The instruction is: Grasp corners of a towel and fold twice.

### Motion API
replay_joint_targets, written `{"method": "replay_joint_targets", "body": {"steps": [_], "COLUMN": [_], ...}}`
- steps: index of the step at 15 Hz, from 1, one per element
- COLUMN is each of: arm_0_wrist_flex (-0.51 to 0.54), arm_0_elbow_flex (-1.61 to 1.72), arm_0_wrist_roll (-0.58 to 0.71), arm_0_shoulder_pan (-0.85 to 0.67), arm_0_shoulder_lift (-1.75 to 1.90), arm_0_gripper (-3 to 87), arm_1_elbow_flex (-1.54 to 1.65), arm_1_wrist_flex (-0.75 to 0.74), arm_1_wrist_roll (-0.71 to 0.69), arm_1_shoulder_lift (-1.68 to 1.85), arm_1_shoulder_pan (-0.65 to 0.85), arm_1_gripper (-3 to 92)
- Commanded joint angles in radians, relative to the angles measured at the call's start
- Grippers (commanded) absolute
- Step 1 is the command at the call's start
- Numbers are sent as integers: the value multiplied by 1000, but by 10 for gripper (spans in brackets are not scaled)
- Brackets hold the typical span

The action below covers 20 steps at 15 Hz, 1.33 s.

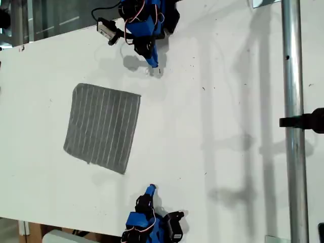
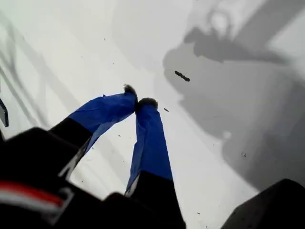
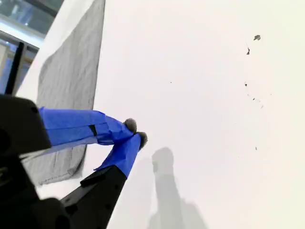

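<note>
On the white counter (image 1: 228, 111) the towel (image 1: 103, 127) lies flat and spread out, grey with fine pale stripes, all four tips showing and none of them held. Two blue arms stand on opposite sides of the towel in the exterior view, one arm (image 1: 144, 30) beyond the edge that faces the picture's top and another arm (image 1: 149, 220) beyond the edge that faces its bottom; both are clear of the cloth, and I cannot tell from the wrist views which is which. One towel corner (image 1: 140, 94) points toward the upper arm without touching it. My first gripper (image 2: 137, 98) has its claw closed, the two blue tips meeting with nothing between them, over bare counter crossed by grey shadows and a small dark speck (image 2: 182, 76). My second gripper (image 3: 136, 132) also has its claw pinched together and empty, just beside the towel's edge (image 3: 71, 81) but not on it. Well apart from the towel, a metal pole (image 1: 293, 121) crosses the exterior view.
</note>
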Motion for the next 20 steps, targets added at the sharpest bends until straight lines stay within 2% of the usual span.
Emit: {"method": "replay_joint_targets", "body": {"steps": [1, 8, 11, 13, 15, 18, 20], "arm_0_wrist_flex": [-17, -17, -17, -17, -17, -18, -18], "arm_0_elbow_flex": [2, 2, 2, 2, 2, 2, 2], "arm_0_wrist_roll": [-14, -12, -12, -12, -12, -11, -11], "arm_0_shoulder_pan": [-9, -9, -9, -8, -8, -9, -8], "arm_0_shoulder_lift": [5, 5, 5, 5, 5, 5, 5], "arm_0_gripper": [-25, -25, -25, -25, -25, -25, -25], "arm_1_elbow_flex": [-9, -9, -12, -43, -156, -623, -996], "arm_1_wrist_flex": [-6, -8, -6, -48, -132, -155, -94], "arm_1_wrist_roll": [6, 11, 5, -46, -173, -482, -709], "arm_1_shoulder_lift": [3, 3, 3, 3, -61, -621, -965], "arm_1_shoulder_pan": [-11, -6, -11, -20, 9, 147, 221], "arm_1_gripper": [48, 58, -2, -3, -3, -3, -3]}}
